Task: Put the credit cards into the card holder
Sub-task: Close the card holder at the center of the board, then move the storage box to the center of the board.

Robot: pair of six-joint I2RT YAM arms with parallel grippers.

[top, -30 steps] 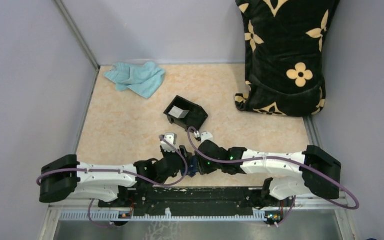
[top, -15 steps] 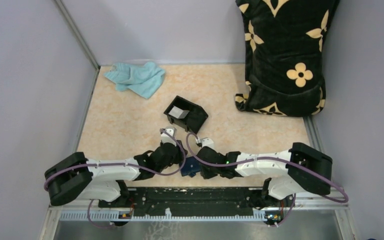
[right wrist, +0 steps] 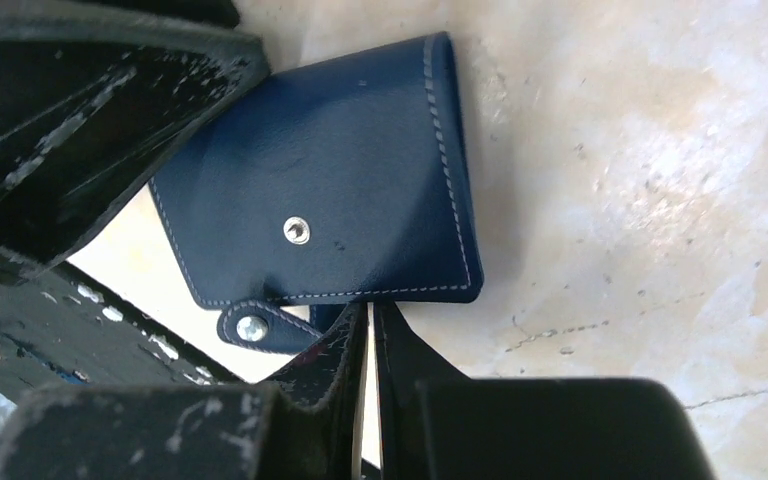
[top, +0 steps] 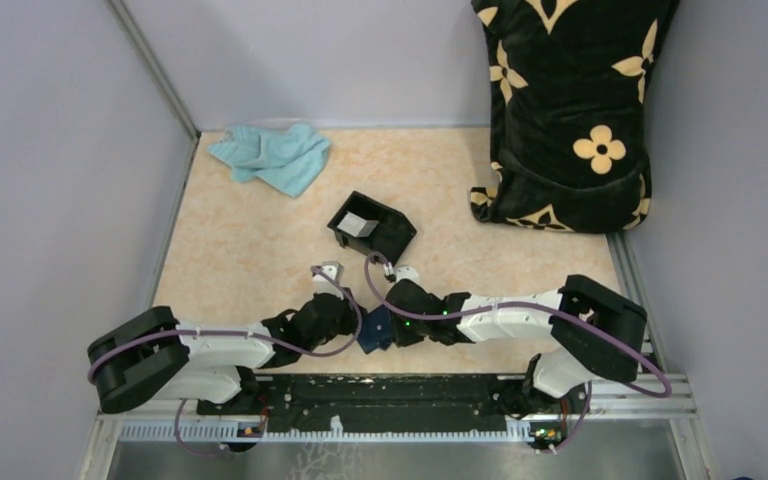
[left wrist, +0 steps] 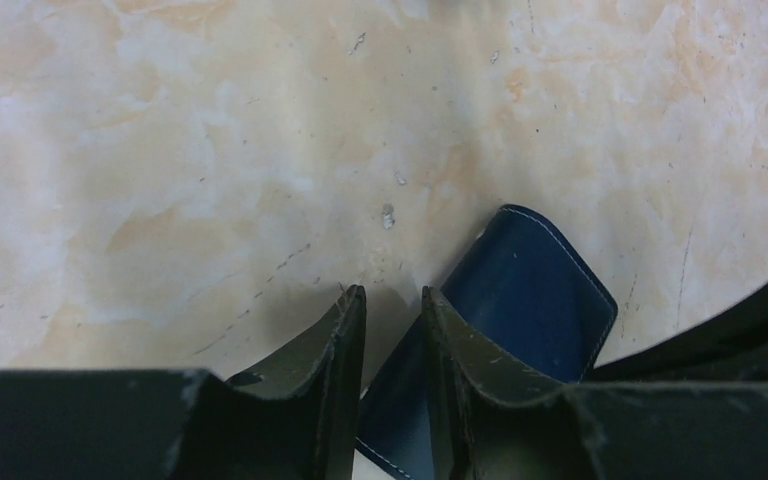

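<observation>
Black box (top: 392, 240) holds pale card (top: 358, 226).

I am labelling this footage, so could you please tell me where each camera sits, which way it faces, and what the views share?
Top external: above and behind the arms, looking down on the table; left arm and right arm show, meeting at the card holder.
Left wrist: on that wrist, facing down at the table; left pincer in the foreground.
Right wrist: on that wrist, facing down; right pincer at the bottom.
Shared: all three show the card holder.
</observation>
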